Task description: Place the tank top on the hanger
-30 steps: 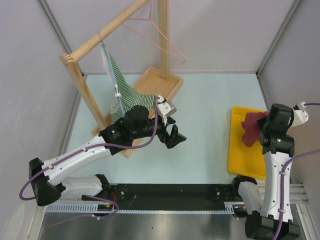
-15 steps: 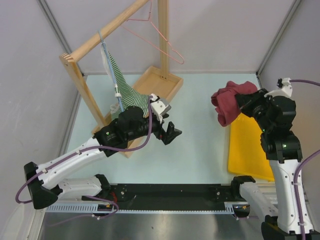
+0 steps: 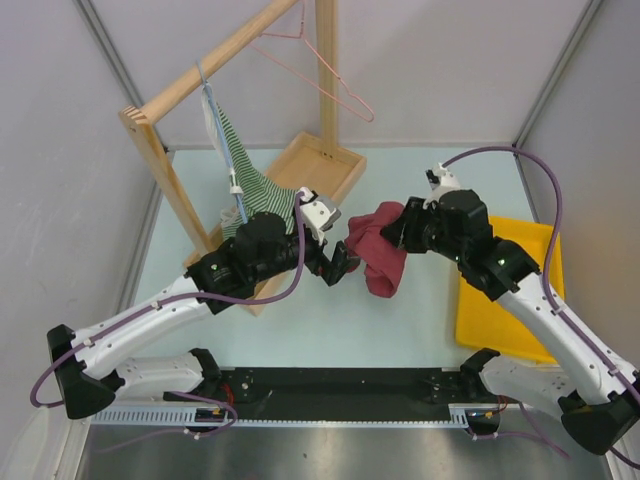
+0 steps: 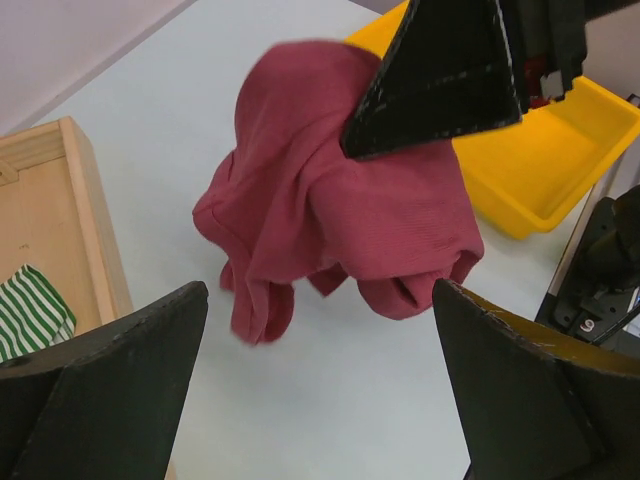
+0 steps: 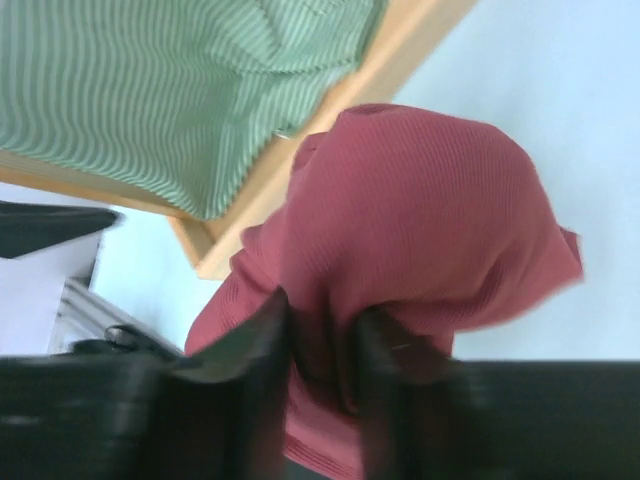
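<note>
While pinched by right tool [image 3: 397,235], tank top [image 3: 378,262], long axis vertical; left tool [image 3: 340,265] wide.

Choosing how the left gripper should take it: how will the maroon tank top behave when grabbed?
Likely floppy: the tank top droops in folds below the right gripper. Probably light, since that small pinch carries it. Loose ends may swing.

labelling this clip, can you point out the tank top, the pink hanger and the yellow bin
tank top [image 3: 378,255]: top view, middle of the bunched hanging cloth
hanger [image 3: 366,112]: top view, wire near its lower right corner
yellow bin [image 3: 490,325]: top view, bare floor of the bin
</note>
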`<state>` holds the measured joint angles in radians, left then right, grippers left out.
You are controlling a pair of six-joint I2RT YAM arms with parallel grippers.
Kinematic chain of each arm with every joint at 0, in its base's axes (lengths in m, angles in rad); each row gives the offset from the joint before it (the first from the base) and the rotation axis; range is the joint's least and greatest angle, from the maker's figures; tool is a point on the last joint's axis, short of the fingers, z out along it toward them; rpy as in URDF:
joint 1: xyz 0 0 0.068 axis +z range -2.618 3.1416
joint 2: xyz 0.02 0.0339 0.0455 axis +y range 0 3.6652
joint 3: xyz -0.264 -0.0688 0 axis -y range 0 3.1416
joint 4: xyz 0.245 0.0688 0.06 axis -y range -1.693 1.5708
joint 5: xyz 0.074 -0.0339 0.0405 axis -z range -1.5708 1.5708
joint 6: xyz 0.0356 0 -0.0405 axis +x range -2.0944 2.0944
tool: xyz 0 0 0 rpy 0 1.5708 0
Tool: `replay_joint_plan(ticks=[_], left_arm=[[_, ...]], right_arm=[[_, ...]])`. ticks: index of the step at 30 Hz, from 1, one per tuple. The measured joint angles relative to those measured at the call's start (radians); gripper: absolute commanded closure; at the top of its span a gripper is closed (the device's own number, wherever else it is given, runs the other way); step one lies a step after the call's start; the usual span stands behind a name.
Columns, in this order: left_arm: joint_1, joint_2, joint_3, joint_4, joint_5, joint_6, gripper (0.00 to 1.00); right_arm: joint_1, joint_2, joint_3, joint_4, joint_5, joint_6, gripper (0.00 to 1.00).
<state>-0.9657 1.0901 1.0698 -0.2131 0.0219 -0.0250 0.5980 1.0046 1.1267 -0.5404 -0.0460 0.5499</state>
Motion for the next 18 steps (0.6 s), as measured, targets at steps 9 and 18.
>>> replay_joint_plan(ticks=[9, 18], left_arm=[[-0.007, 0.024, 0.000, -0.014, -0.066, 0.003, 0.01], [-0.038, 0.047, 0.000, -0.040, -0.100, 0.017, 0.01]], right_arm=[[-0.107, -0.004, -0.177, -0.078, 0.130, -0.011, 0.00], [-0.129, -0.125, -0.179, -0.064, 0.139, -0.126, 0.00]])
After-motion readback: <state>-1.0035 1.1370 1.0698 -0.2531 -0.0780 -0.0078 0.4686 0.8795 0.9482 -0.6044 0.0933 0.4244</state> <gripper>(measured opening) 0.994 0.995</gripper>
